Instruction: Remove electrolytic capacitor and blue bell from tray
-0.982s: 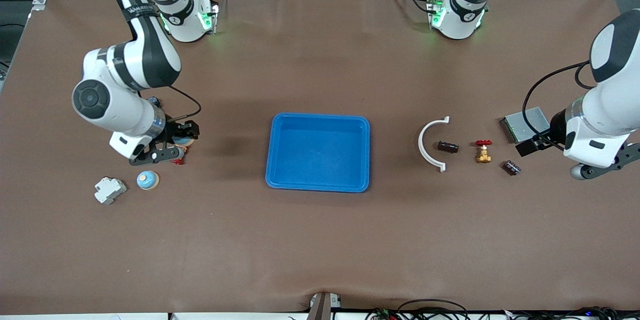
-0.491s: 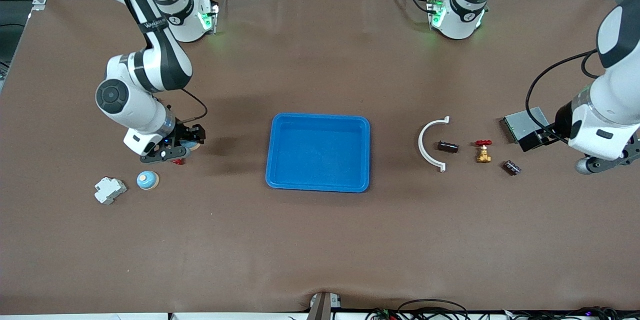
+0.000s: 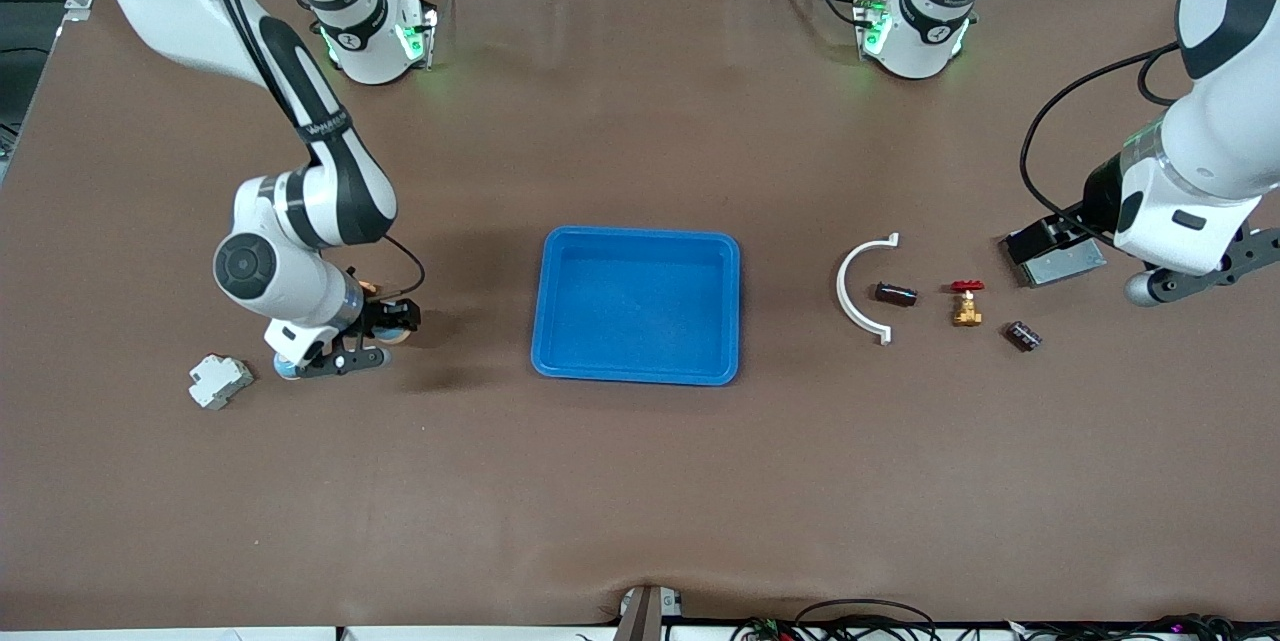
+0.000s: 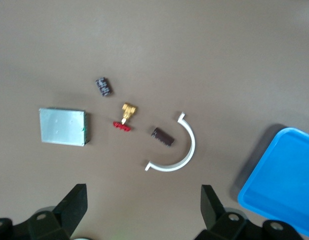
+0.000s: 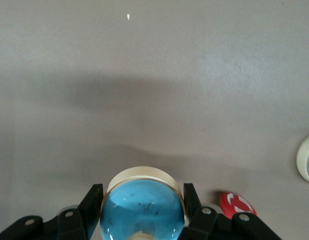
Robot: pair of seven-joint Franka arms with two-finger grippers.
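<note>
The right tool (image 3: 375, 341) is clamping a blue bell (image 5: 142, 206) over the tabletop (image 3: 640, 481), toward the right arm's end from the blue tray (image 3: 637, 305). The left tool (image 4: 142, 200) is hanging with its fingers apart over the tabletop toward the left arm's end from the tray, above a silver box (image 3: 1062, 261). A dark capacitor (image 3: 1022, 335) is lying near a brass valve (image 3: 966, 305), well apart from the tray.

glossy plastic tray (image 3: 637, 370), matt tbl cloth (image 3: 640, 481)
</note>
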